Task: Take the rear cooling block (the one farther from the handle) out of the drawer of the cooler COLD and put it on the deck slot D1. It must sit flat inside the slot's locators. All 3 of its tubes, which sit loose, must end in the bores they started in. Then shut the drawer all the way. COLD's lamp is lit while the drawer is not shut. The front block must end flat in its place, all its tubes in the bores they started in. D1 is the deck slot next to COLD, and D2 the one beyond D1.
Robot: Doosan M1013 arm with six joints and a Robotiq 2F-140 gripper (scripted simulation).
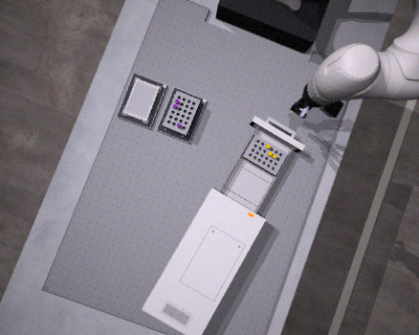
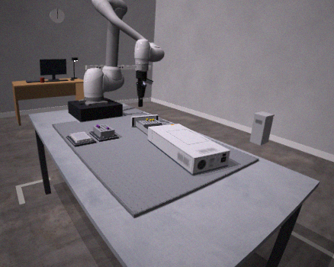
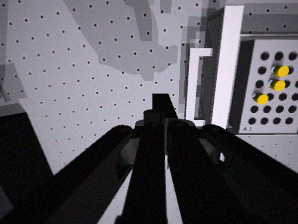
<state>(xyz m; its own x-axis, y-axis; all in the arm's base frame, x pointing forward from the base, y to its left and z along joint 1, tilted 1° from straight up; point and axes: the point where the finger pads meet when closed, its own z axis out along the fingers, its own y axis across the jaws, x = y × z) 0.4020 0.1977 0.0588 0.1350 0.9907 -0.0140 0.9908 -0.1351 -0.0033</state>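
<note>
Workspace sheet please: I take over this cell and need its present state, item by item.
Surface: grey dotted deck on a table.
Job's things: purple-tube block in a deck slot; the slot beside it holds a blank plate; drawer open, yellow-tube block in front, rear bay bare; lamp lit.
Clutter: nothing seen.
End effector: shut, holding nothing, beyond the handle.
Cables: nothing seen.
Surroundings: desk with monitor, floor box.

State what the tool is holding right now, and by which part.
Nothing is held. The tool is shut on itself, hanging in the air beside the drawer handle, touching neither it nor the blocks.
</note>
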